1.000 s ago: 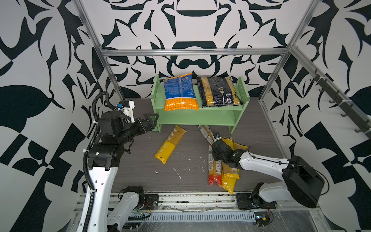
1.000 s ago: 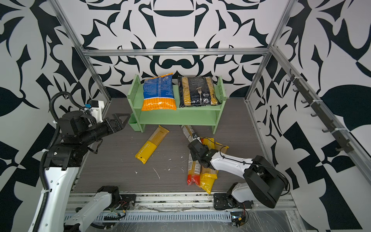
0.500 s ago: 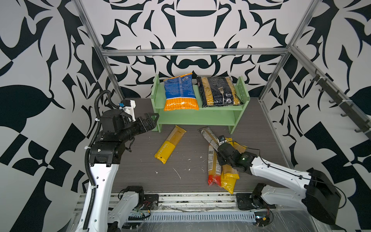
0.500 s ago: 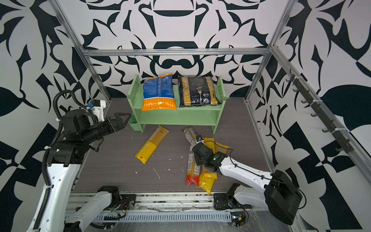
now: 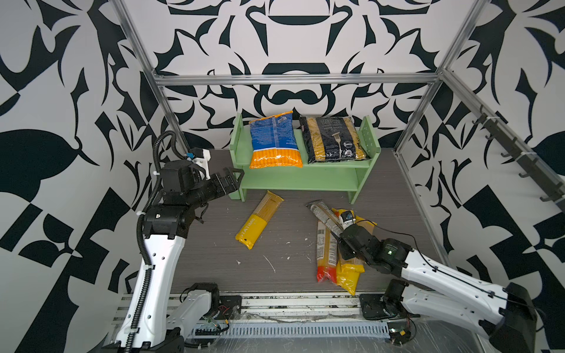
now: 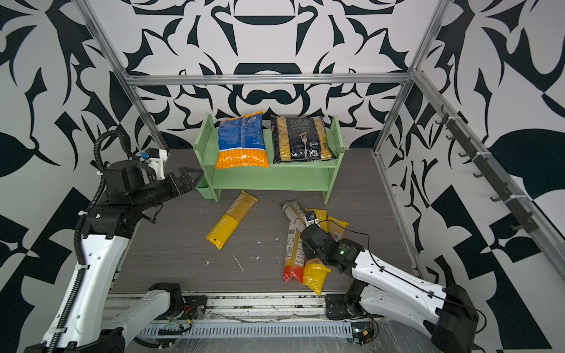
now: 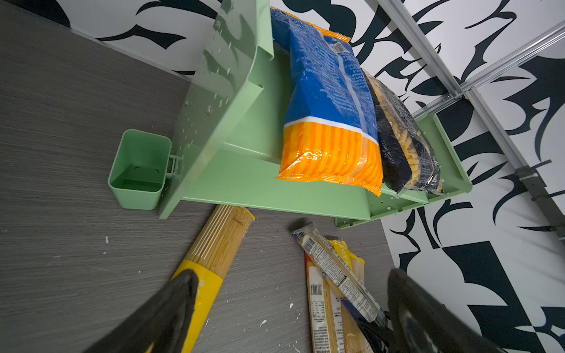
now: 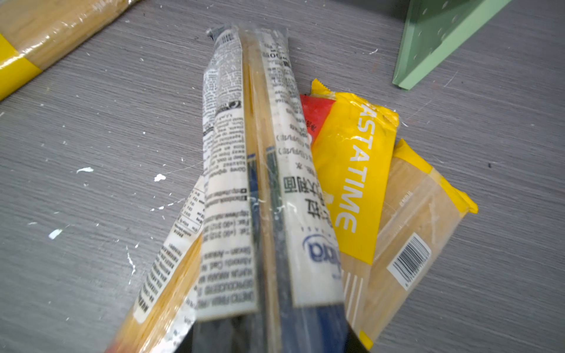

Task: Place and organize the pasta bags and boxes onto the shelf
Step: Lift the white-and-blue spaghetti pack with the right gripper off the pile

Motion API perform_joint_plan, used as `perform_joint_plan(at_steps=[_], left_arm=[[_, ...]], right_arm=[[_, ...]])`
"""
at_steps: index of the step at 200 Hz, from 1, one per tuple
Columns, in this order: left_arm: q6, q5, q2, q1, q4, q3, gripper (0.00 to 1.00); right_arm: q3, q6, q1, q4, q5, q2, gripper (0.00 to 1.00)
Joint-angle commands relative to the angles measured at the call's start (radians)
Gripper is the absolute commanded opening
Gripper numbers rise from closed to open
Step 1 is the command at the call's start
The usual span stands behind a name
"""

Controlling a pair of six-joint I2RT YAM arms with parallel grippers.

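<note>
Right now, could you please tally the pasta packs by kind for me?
Wide bags on the shelf: 2 (blue-orange bag, black bag).
Long spaghetti packs on the table: 5 (lone yellow pack; piled: blue-ended pack, red-ended pack, yellow-labelled pack, tan pack).
Total: 7.

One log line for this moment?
left jaws open, empty, by shelf | right jaws shut on blue-ended spaghetti pack | shelved: blue-orange bag, black bag | table: lone yellow pack, pile of three
</note>
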Motion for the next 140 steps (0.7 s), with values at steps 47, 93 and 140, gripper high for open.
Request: perform_joint_plan(at_steps=[47, 93, 140], left_arm=[[0.027, -0.046, 0.028, -0.001, 0.033, 0.056, 1.00], [0.032, -0.064, 0.051, -0.001, 0.032, 0.082, 0.99], [0.042, -0.081, 0.070, -0.001, 0.031, 0.110, 0.99]], right_arm=[[0.106, 0.022, 0.017, -0.008, 0.066, -0.132, 0.00], [0.159, 0.009, 0.018, -0.064, 0.064, -0.182, 0.00], [0.200, -0.001, 0.018, -0.102, 0.071, -0.227, 0.00]])
